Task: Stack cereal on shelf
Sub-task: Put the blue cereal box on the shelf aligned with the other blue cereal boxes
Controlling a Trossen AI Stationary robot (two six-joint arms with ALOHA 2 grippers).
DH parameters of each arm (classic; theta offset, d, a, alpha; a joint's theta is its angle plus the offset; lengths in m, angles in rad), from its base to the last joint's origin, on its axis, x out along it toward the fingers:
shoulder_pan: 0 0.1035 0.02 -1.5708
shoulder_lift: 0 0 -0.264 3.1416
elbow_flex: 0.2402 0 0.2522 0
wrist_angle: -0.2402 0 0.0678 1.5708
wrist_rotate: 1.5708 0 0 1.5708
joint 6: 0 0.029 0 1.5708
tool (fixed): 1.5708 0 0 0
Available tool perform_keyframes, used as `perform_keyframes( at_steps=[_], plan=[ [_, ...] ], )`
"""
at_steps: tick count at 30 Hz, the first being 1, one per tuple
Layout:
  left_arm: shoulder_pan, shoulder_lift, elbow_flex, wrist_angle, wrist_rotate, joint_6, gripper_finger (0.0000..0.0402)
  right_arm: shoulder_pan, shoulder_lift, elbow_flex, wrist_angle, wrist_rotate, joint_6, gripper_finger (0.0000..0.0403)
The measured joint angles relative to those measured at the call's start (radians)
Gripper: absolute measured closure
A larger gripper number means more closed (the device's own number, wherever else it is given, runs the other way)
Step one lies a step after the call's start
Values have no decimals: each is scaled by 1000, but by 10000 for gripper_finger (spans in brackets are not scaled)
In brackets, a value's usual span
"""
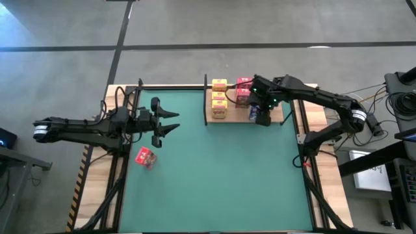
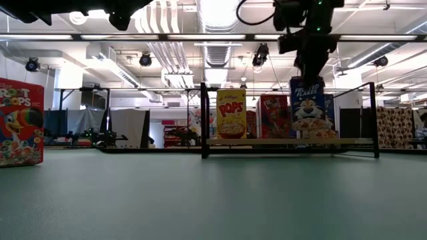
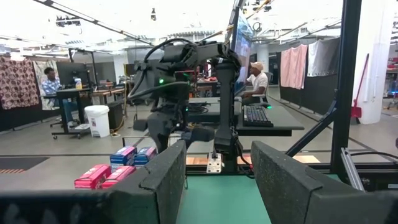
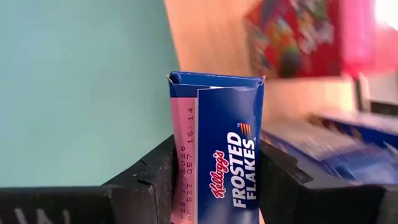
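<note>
The shelf [image 1: 281,116], a light-wood board with black posts, stands at the table's far edge. On it stand upright cereal boxes: three yellow [image 1: 219,98] in a row, and red ones [image 1: 243,91] beside them. My right gripper [image 1: 261,116] is shut on a blue Frosted Flakes box [image 2: 307,110] over the board's right part. One red Froot Loops box [image 1: 145,158] lies on the green mat at the near left. My left gripper [image 1: 174,122] hangs open above the mat's left side, holding nothing. My right gripper pinches the blue box's upper end [image 4: 214,168] between its two fingers [image 4: 149,180], one on each side. The fingers come steeply from above. The box hangs upright below them, its lower end [image 2: 307,137] level with the shelf board; whether it rests there I cannot tell.
More blue boxes [image 4: 323,140] lie blurred beside the held one on the shelf. The shelf's black posts [image 2: 204,120] stand at its corners. Cables and the arms' frames flank the mat; people sit at desks in the room beyond.
</note>
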State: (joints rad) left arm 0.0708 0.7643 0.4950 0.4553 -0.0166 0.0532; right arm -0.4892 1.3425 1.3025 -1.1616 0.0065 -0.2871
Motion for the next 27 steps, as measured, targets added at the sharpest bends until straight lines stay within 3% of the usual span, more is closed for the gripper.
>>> perform_keyframes(
  at_steps=[4, 13, 27],
  plan=[
    [0, 0, 0, 0, 0, 0, 235, -2, -51, 0, -59, 96, -2, 240],
    [0, 0, 0, 0, 0, -3, 235, -2, -130, -5, -83, 100, -3, 239],
    [0, 0, 0, 0, 0, -8, 235, -2, -136, -116, -24, 140, -44, 239]
  ],
)
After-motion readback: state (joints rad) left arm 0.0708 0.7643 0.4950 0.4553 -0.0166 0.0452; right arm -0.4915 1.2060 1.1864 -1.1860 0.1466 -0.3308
